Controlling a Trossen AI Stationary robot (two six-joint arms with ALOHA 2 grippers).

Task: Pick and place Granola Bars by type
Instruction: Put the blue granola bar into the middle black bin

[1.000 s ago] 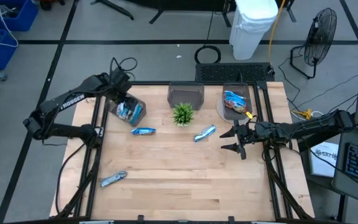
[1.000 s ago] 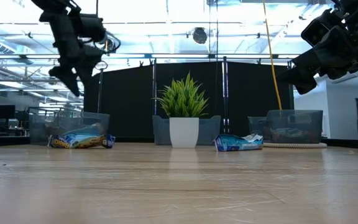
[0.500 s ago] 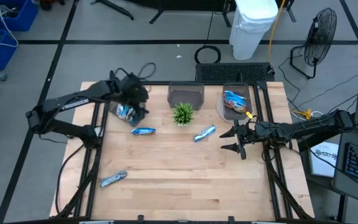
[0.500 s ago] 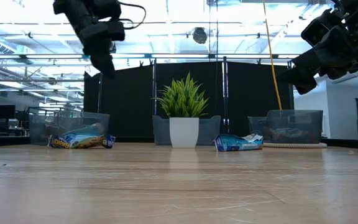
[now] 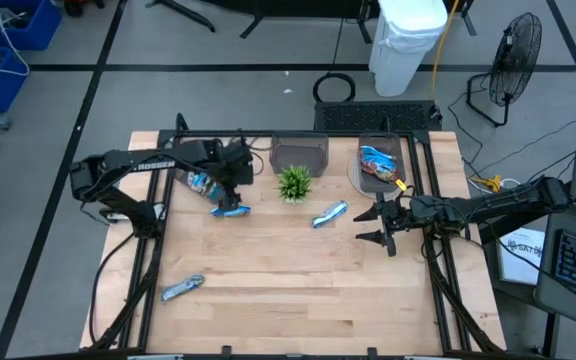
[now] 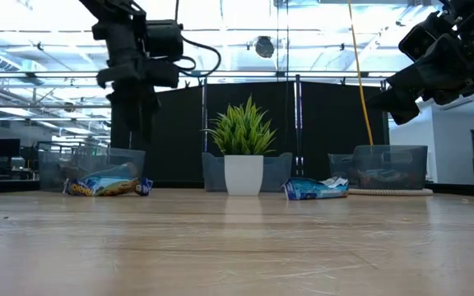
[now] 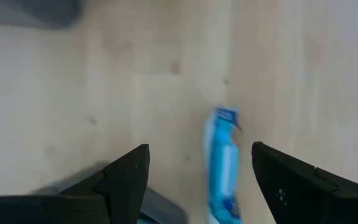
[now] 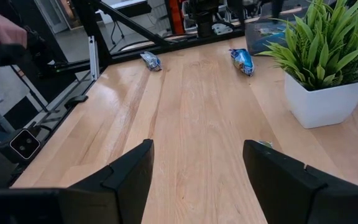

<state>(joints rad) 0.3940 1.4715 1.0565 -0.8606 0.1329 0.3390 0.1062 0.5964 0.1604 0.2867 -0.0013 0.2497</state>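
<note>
My left gripper [image 5: 232, 192] hangs open above a blue-and-white granola bar [image 5: 230, 211] that lies flat on the wood. In the left wrist view the bar [image 7: 222, 168] shows below the gap, nearer one finger, untouched. A second blue bar [image 5: 330, 213] lies right of the small plant [image 5: 294, 183]. A silvery bar [image 5: 183, 288] lies near the front left. More bars sit in the left bin [image 5: 206, 181] and the right bin [image 5: 379, 163]. My right gripper [image 5: 383, 225] waits open at the table's right side, roughly level.
An empty dark bin [image 5: 299, 152] stands at the far middle, between the other two. The potted plant [image 6: 243, 148] stands just right of my left gripper [image 6: 134, 123]. Bare wood spreads over the table's middle and near half [image 5: 308, 290].
My left gripper has swung from over the left bin toward the table's right and near side, sinking a little and rolling about its own axis. It now hangs over the blue bar. No bar has moved.
</note>
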